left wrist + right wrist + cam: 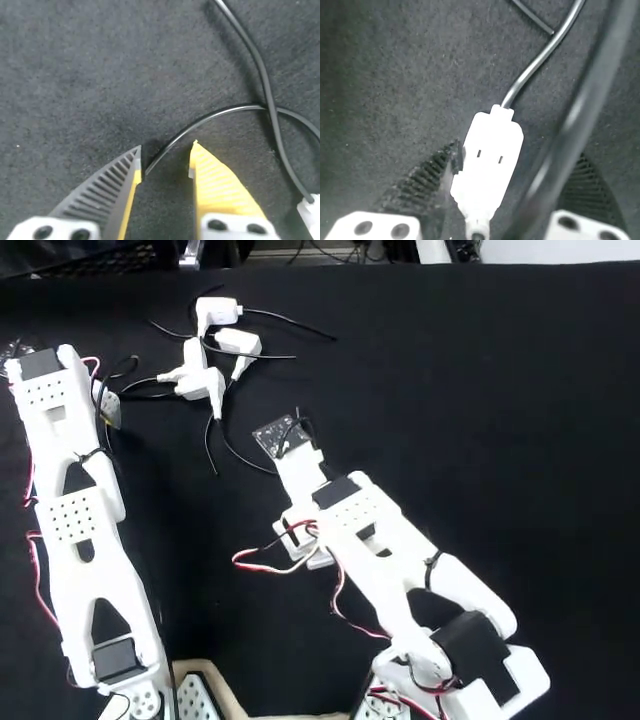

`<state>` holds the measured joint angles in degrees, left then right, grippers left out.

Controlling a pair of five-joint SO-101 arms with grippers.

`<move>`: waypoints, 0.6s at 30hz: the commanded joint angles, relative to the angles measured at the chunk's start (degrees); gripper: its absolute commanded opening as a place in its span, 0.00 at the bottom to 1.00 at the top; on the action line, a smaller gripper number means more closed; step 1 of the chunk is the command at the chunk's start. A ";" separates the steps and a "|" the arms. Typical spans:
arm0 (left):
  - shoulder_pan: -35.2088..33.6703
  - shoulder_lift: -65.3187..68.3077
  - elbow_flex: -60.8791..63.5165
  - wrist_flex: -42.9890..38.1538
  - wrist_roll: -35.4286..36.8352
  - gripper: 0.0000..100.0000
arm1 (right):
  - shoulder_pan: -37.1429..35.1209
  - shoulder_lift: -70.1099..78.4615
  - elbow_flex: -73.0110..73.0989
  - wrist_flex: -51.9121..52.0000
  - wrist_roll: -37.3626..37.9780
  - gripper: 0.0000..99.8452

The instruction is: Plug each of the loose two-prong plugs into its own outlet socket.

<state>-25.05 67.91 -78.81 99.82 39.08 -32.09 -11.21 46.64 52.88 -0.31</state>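
Note:
Three white plug and socket pieces with black cables lie at the back of the black table: one (216,312), a second (238,341) and a joined cluster (199,381). My left gripper (166,146) (108,406) is open just above the cloth, left of the cluster, with a thin black cable (200,125) curving past its tips. My right gripper (517,150) (283,432) is open wide. A white outlet socket (490,160) with two slots lies between its fingers, against one finger (427,180). The socket's black cable (535,70) runs away from it.
A thick blurred black cable (575,110) crosses close in front of the right wrist camera. A white piece (312,212) shows at the left wrist view's edge. Red wires (265,562) hang beside the right arm. Bare black cloth (500,390) stretches to the right.

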 commanded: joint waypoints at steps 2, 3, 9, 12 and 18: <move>-0.57 -0.97 -2.77 0.44 0.44 0.16 | 2.90 -0.22 1.36 -0.44 0.44 0.31; -0.57 -0.97 -2.77 0.44 0.44 0.16 | 3.69 -0.22 1.80 -0.44 0.53 0.31; -0.57 -0.97 -2.77 0.44 0.44 0.16 | 4.31 -0.22 3.65 -0.44 0.53 0.30; -0.57 -0.97 -2.77 0.44 0.44 0.16 | 4.66 -0.22 3.65 -0.79 0.62 0.22; -0.57 -0.97 -2.77 0.44 0.44 0.16 | 4.75 -0.22 3.65 -5.54 0.62 0.06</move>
<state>-25.05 67.91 -78.81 99.82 39.08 -28.40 -11.30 50.42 49.45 -0.31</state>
